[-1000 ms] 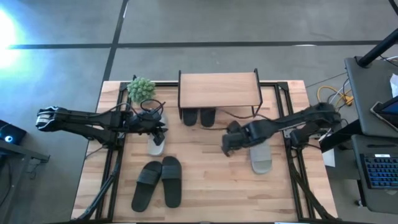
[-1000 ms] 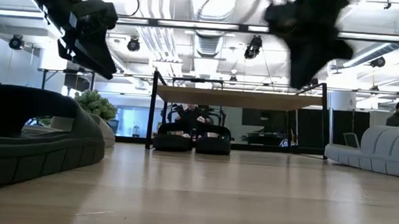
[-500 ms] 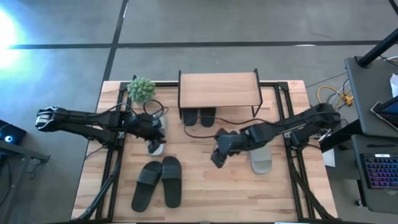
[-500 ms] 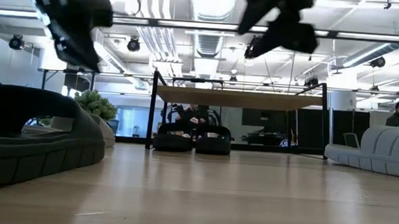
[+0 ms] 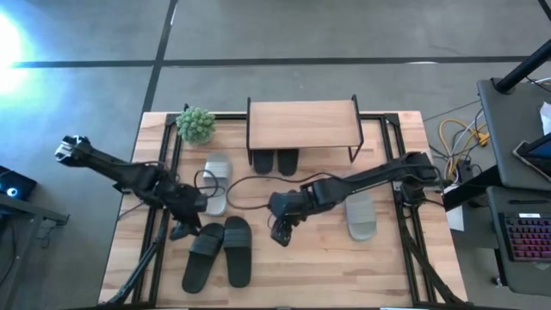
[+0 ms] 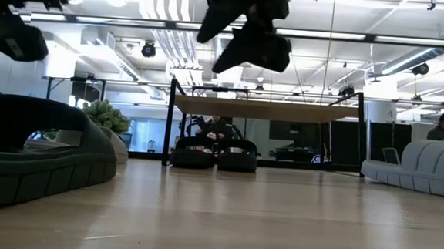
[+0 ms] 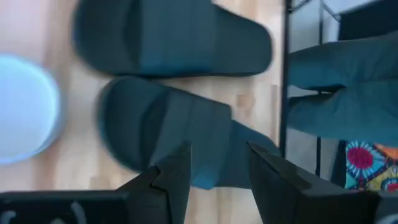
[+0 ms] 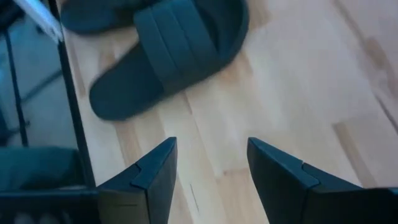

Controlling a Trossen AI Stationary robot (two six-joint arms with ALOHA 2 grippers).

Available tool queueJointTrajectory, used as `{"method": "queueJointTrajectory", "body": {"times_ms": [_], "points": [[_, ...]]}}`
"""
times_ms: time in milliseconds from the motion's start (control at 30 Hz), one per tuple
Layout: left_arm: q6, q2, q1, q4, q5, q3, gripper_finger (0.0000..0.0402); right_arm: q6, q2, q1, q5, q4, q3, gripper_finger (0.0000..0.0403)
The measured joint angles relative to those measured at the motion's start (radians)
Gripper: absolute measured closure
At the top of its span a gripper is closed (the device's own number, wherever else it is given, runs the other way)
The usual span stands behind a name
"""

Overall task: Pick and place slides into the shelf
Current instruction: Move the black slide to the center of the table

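Two black slides [image 5: 275, 161] already stand side by side under the shelf [image 5: 302, 126], at 12 o'clock on the desk [image 5: 301, 258]. Four remain outside — a black pair [image 5: 217, 252] at 7 o'clock, one grey slide [image 5: 216, 182] at 10 o'clock, another grey slide [image 5: 361, 215] at 3 o'clock. Both pincers are released and empty: the left pincer [image 5: 182, 229] hangs just beside the black pair, the right pincer [image 5: 281, 232] near the desk's middle. About one third seems done.
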Motion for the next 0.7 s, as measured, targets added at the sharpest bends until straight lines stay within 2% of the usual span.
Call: {"method": "queueJointTrajectory", "body": {"times_ms": [267,567,700], "points": [[-0.015,0.072,-0.032,0.137,-0.046,-0.017,0.0268,-0.011,-0.026,-0.013,-0.015,-0.06,-0.051,0.0216],[0.179,0.248,-0.014,0.136,-0.022,-0.018,0.0268,0.032,-0.084,0.004,-0.03,-0.071,-0.119,0.0216],[0.246,0.294,0.004,0.14,0.045,-0.028,0.0268,0.047,-0.11,0.019,-0.026,-0.076,-0.138,0.0216]]}}
